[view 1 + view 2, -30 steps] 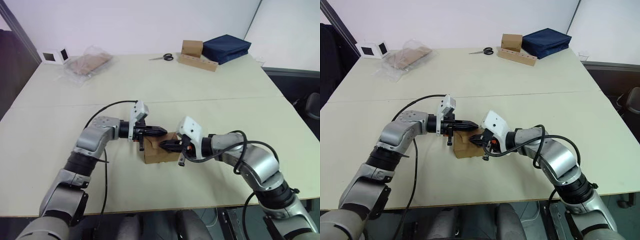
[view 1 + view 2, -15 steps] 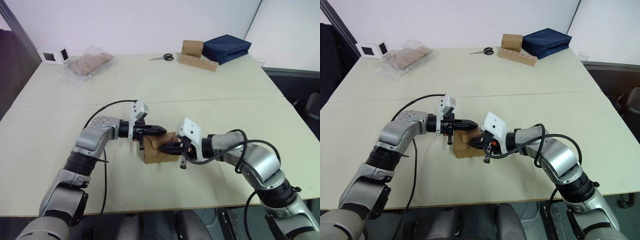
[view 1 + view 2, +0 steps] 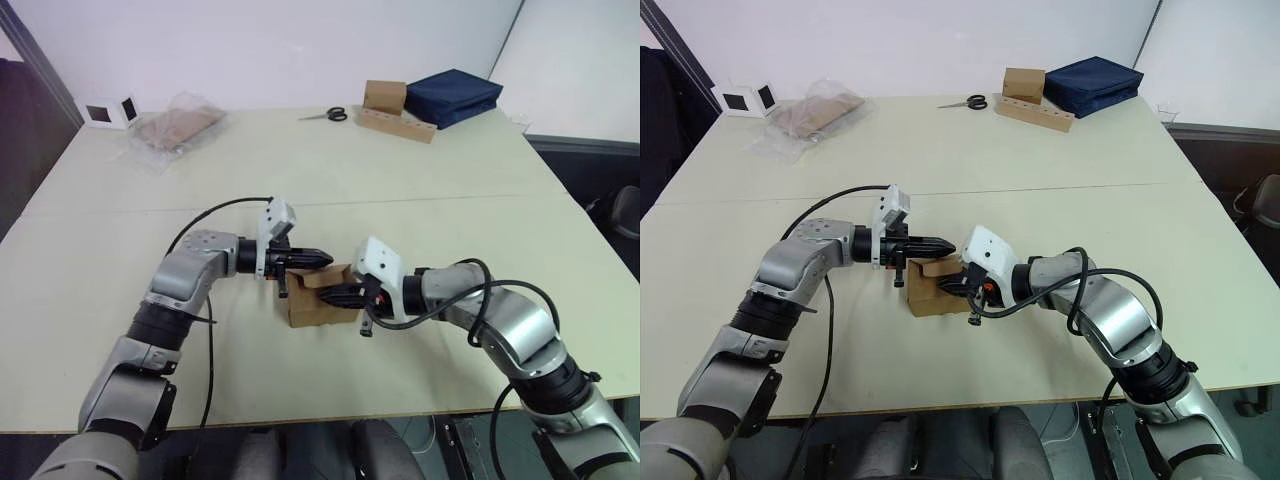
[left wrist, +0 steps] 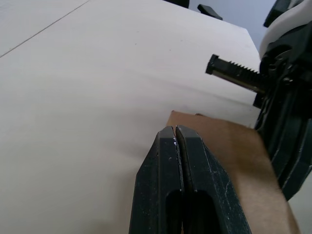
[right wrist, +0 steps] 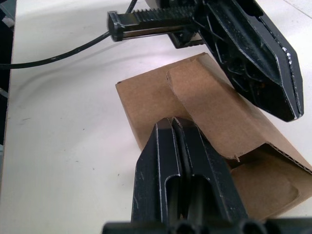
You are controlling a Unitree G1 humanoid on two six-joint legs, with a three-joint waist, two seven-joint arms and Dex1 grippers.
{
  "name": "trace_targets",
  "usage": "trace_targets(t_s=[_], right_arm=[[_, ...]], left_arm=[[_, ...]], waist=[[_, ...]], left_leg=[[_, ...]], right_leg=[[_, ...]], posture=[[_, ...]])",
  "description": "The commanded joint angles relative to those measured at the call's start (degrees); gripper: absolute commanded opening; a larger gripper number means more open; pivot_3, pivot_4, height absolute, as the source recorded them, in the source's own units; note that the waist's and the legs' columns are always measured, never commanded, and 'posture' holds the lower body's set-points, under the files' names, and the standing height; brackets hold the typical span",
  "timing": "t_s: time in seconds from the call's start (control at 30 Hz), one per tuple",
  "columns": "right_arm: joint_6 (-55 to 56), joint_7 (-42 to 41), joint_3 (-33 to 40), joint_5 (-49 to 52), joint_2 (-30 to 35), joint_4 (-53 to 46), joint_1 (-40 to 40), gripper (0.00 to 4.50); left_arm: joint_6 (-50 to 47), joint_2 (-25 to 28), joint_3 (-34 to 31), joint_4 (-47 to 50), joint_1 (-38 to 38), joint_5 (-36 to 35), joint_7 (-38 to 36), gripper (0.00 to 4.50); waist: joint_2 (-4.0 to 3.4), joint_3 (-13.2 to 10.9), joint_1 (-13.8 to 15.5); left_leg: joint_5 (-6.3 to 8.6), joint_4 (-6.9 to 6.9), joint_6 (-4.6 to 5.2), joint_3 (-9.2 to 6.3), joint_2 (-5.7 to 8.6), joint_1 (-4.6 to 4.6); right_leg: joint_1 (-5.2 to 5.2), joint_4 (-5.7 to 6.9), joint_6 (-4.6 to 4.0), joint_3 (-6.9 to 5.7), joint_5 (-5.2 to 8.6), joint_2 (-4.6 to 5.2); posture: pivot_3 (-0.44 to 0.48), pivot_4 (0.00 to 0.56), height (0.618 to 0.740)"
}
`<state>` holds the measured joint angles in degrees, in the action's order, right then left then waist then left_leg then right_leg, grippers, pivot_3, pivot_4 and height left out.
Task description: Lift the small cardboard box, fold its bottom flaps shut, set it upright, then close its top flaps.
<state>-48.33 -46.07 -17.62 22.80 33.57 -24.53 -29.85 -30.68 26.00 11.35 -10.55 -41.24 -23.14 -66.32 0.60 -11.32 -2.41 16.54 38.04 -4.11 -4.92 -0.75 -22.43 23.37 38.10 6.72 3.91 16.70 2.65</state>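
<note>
Box (image 3: pixel 318 297) sits on the table (image 3: pixel 420 200) near the front edge, between your two arms, and both grippers are at it. Your left gripper (image 3: pixel 322 259) reaches in from the left, its tip over the box's top rear edge; in the left wrist view its fingers (image 4: pixel 168 161) are pressed together with nothing between them, over a brown flap. Your right gripper (image 3: pixel 330 295) comes in from the right and lies across the top of the box; in the right wrist view its fingers (image 5: pixel 170 146) are likewise closed flat against each other, empty, resting on the cardboard. That same view shows you one top flap folded down across the opening with a gap beyond it, where another flap lies lower inside. You cannot tell from these views whether the left tip actually touches the cardboard.

Far back on the table you have scissors (image 3: pixel 326 115), a closed brown carton (image 3: pixel 384 96) beside a long wooden block (image 3: pixel 397 124), and a dark blue bag (image 3: pixel 453 96). At the far left lie a clear plastic bag (image 3: pixel 174 128) of flat cardboard and a small white cube (image 3: pixel 108 110).
</note>
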Motion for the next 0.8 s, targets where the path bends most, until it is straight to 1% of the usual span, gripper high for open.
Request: trace_targets(t_s=[0.03,0.23,0.43,0.57,0.8], right_arm=[[-0.19,-0.71,0.75,0.77,0.11,-1.43,-1.18,0.0],[-3.8,-2.42,4.11,5.86,1.1,-5.28,-1.17,0.0],[-4.79,-3.77,4.71,8.55,2.1,-7.13,-1.19,0.0],[-4.11,-1.49,3.27,6.66,0.56,-4.55,-1.62,0.0],[0.08,-1.27,0.54,2.31,0.23,0.97,-2.28,0.0]], left_arm=[[0.22,0.2,-1.06,2.14,0.26,-0.34,-0.17,0.02],[0.83,-0.08,-0.52,2.02,0.72,0.27,-0.06,0.02],[1.02,-0.28,-0.3,1.67,0.88,0.55,-0.1,0.02],[0.89,-0.39,-0.43,1.69,0.8,0.5,-0.02,0.02],[0.77,-0.46,-0.72,2.42,1.27,0.32,0.17,0.02]], waist=[[0.0,0.0,0.0],[0.0,0.0,0.02],[0.0,0.0,0.0],[0.0,0.0,0.0],[0.0,0.0,-0.01]], left_leg=[[0.0,0.0,0.0,0.0,0.0,0.0],[0.0,0.0,0.0,0.0,0.0,0.0],[0.0,0.0,0.0,0.0,0.0,0.0],[0.0,0.0,0.0,0.0,0.0,0.0],[0.0,0.0,0.0,0.0,0.0,0.0]], right_leg=[[0.0,0.0,0.0,0.0,0.0,0.0],[0.0,0.0,0.0,0.0,0.0,0.0],[0.0,0.0,0.0,0.0,0.0,0.0],[0.0,0.0,0.0,0.0,0.0,0.0],[0.0,0.0,0.0,0.0,0.0,0.0]], posture=[[0.0,0.15,0.74],[0.0,0.15,0.74],[0.0,0.15,0.74],[0.0,0.15,0.74],[0.0,0.15,0.74]])
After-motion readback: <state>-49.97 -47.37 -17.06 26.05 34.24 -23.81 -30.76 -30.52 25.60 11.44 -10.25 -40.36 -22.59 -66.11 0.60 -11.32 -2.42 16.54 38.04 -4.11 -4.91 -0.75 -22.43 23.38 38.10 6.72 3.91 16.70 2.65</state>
